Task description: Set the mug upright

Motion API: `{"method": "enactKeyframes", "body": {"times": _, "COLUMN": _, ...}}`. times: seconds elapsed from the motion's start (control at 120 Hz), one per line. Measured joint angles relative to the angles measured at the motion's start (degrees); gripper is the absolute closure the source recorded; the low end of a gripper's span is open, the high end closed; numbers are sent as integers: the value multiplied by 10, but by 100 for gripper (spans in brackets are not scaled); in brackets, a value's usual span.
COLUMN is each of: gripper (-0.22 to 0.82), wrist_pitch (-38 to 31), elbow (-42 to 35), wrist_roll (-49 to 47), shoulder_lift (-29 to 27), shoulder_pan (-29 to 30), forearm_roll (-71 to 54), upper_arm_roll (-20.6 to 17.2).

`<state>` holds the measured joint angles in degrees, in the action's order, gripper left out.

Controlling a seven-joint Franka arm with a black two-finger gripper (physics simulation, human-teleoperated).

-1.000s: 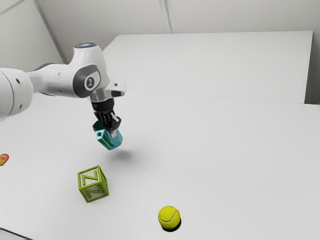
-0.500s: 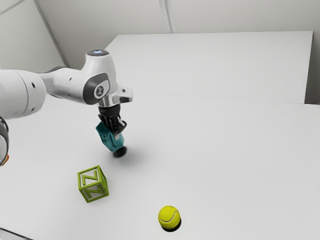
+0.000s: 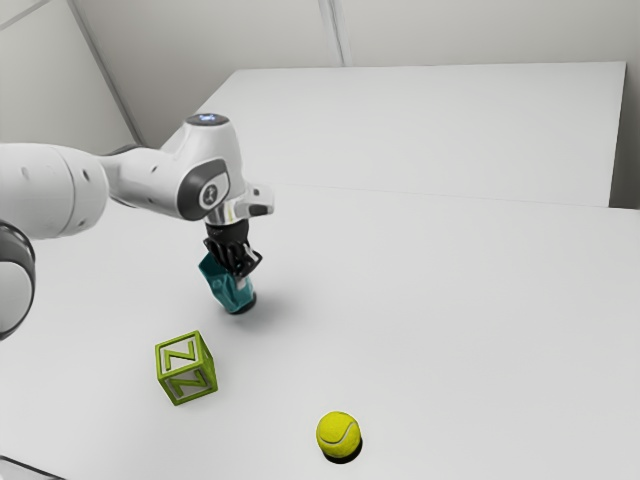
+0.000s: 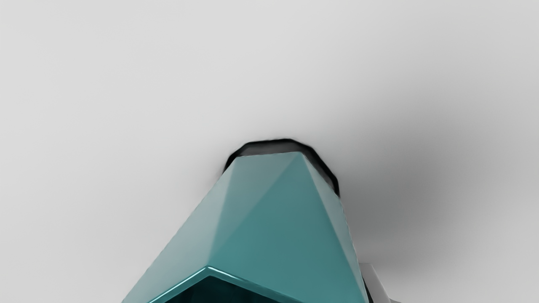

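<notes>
In the exterior view, the hand [image 3: 241, 279] grips the teal mug [image 3: 225, 289], which leans just under it. Pale walls [image 3: 210, 40] stand past the white desk [image 3: 450, 300]. In the wrist view, a soft gray shadow [image 4: 412, 185] lies beside the mug.

Fingers [image 3: 240, 283] hold the teal mug [image 3: 224, 290] tilted near the green block [image 3: 186, 369], well apart from the tennis ball [image 3: 338, 434].
</notes>
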<state>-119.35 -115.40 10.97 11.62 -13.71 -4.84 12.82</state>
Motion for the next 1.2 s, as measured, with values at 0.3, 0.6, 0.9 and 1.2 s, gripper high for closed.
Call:
{"method": "enactKeyframes", "body": {"times": 0.3, "gripper": 65, "wrist_pitch": -1, "elbow": -2, "wrist_roll": -5, "shoulder_lift": 1, "shoulder_pan": 0, "forearm_roll": 5, "upper_arm_roll": 0}}
{"method": "enactKeyframes", "body": {"times": 0.6, "gripper": 41, "wrist_pitch": -6, "elbow": -4, "wrist_roll": -4, "shoulder_lift": 1, "shoulder_pan": 0, "forearm_roll": 6, "upper_arm_roll": 0}}
{"method": "enactKeyframes", "body": {"times": 0.9, "gripper": 24, "wrist_pitch": -7, "elbow": 0, "wrist_roll": -3, "shoulder_lift": -10, "shoulder_pan": 0, "forearm_roll": 7, "upper_arm_roll": 0}}
{"method": "enactKeyframes", "body": {"times": 1.2, "gripper": 14, "wrist_pitch": -5, "elbow": 3, "wrist_roll": -3, "shoulder_lift": -49, "shoulder_pan": -2, "forearm_roll": 15, "upper_arm_roll": -1}}
